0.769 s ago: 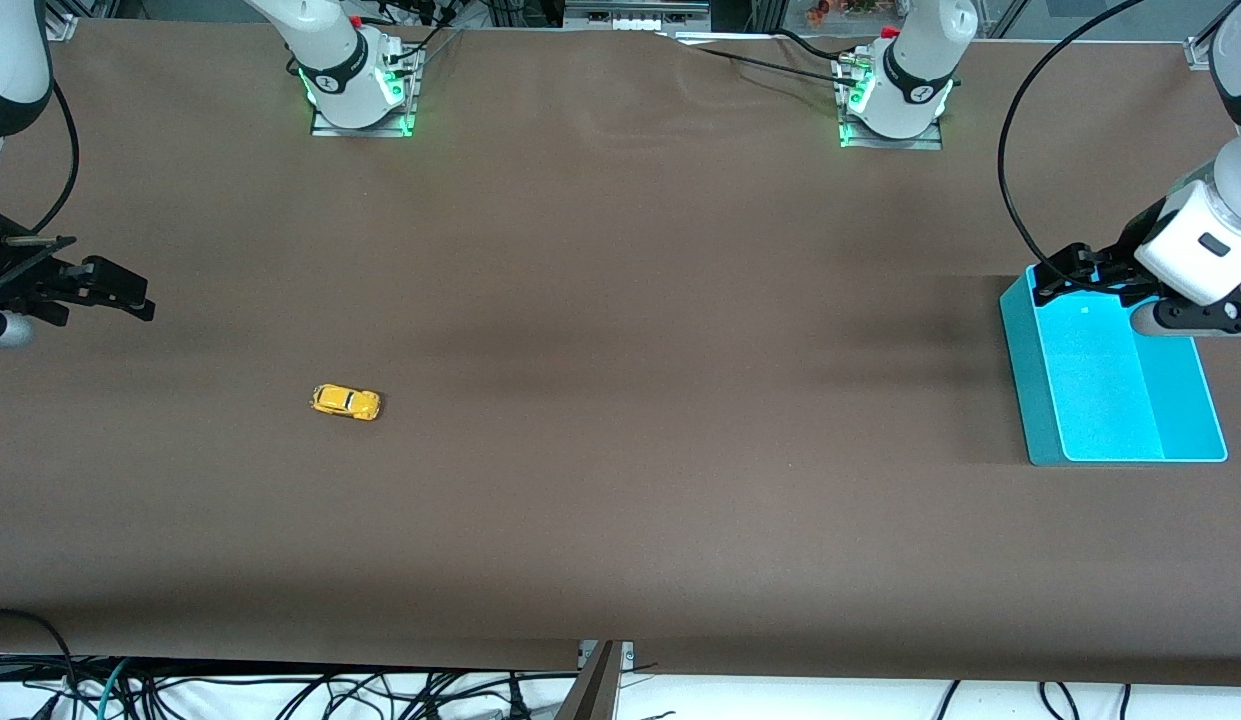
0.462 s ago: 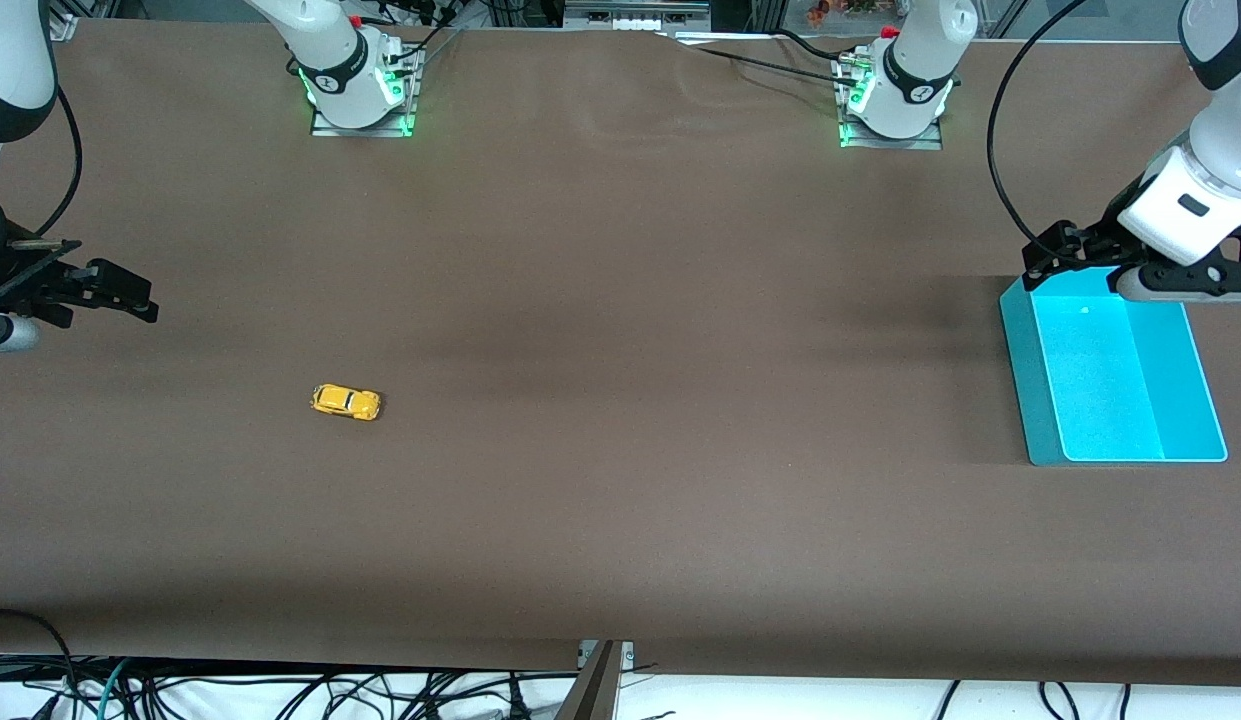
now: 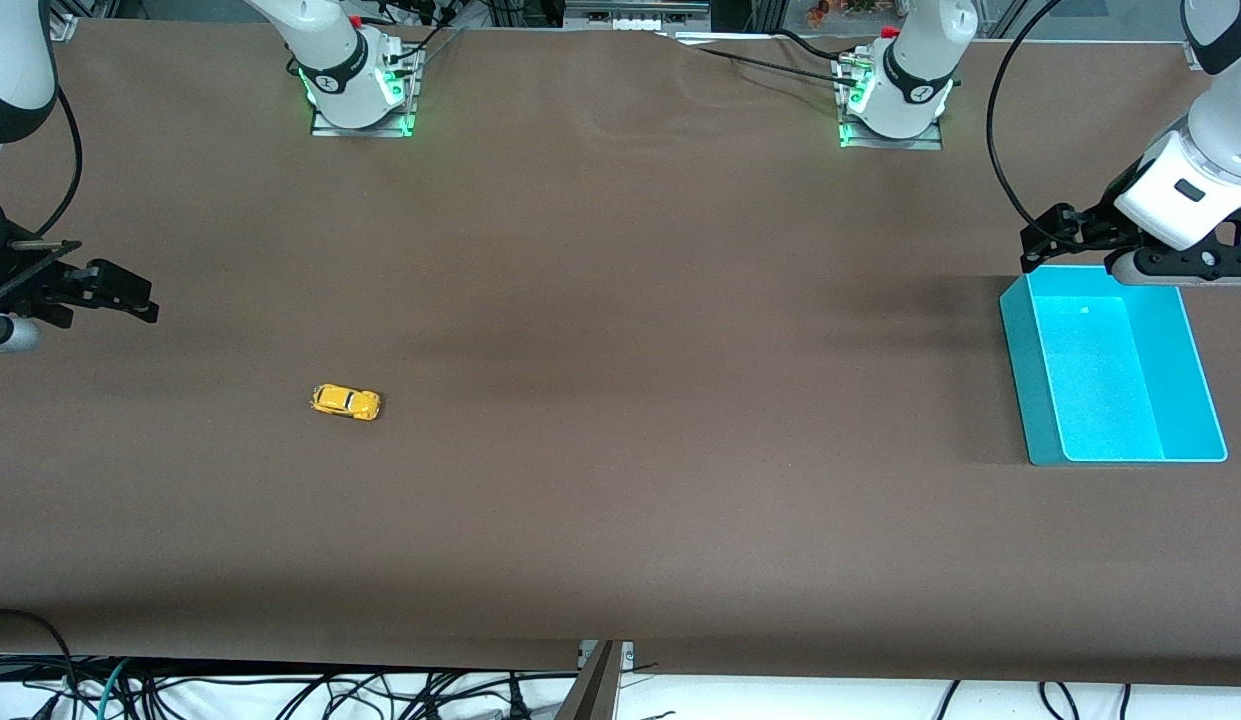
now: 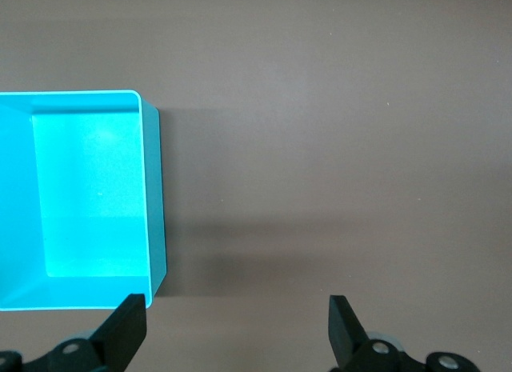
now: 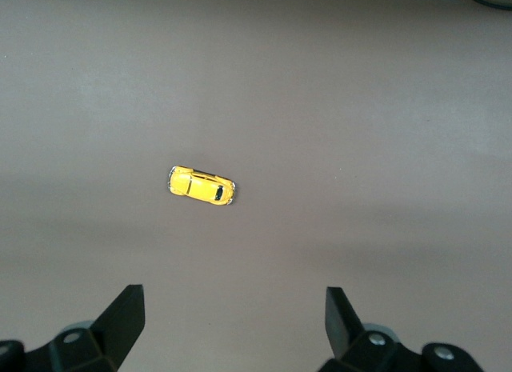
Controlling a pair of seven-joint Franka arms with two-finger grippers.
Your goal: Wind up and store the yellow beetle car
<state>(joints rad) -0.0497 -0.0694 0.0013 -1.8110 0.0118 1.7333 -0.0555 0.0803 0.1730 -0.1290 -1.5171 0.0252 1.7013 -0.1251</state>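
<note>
The yellow beetle car [image 3: 346,402] sits alone on the brown table toward the right arm's end; it also shows in the right wrist view [image 5: 201,186]. My right gripper [image 3: 130,297] is open and empty, up in the air at that end, apart from the car. My left gripper [image 3: 1045,240] is open and empty, in the air over the table by the corner of the cyan bin [image 3: 1020,340] that lies farthest from the front camera. In the left wrist view the bin [image 4: 156,196] is empty, and the gripper [image 4: 238,324] is over bare table beside it.
The two arm bases [image 3: 355,90] [image 3: 895,100] stand at the table's edge farthest from the front camera. Black cables [image 3: 1000,150] hang from the left arm. The brown cloth covers the whole table.
My left gripper has pulled back from over the bin toward its base, uncovering the bin's corner. The right gripper and the car have barely moved.
</note>
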